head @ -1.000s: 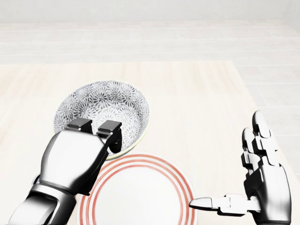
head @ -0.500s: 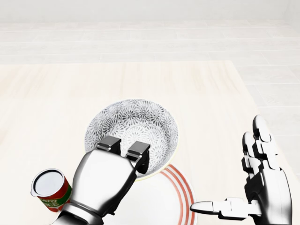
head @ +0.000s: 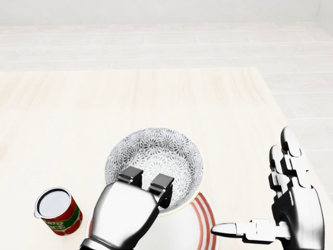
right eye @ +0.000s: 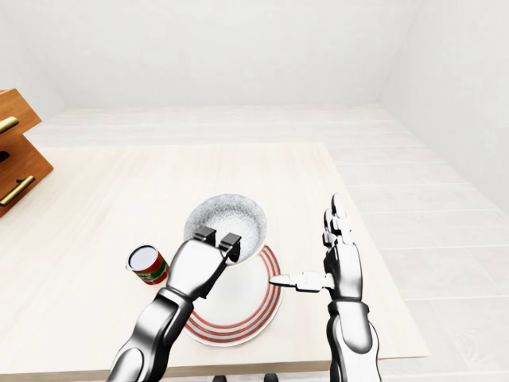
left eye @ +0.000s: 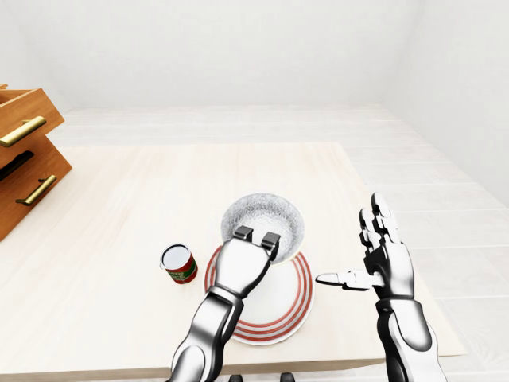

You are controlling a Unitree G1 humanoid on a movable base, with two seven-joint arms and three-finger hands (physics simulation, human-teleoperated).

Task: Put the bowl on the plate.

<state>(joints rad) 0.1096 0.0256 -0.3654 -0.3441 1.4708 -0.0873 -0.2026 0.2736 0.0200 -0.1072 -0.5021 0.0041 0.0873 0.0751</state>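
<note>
Patterned bowl (head: 156,153) in left hand (head: 126,211), over plate (left eye: 274,306)

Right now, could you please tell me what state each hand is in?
Left hand: closed, fingers pinching the rim of the bowl.
Right hand: open, fingers spread, holding nothing.

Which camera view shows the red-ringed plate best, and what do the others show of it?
The left-eye view: the plate lies whole within the frame, hidden only under the bowl, the left hand and its forearm. The right-eye view shows nearly the same. The head view cuts it off at the bottom edge.
</note>
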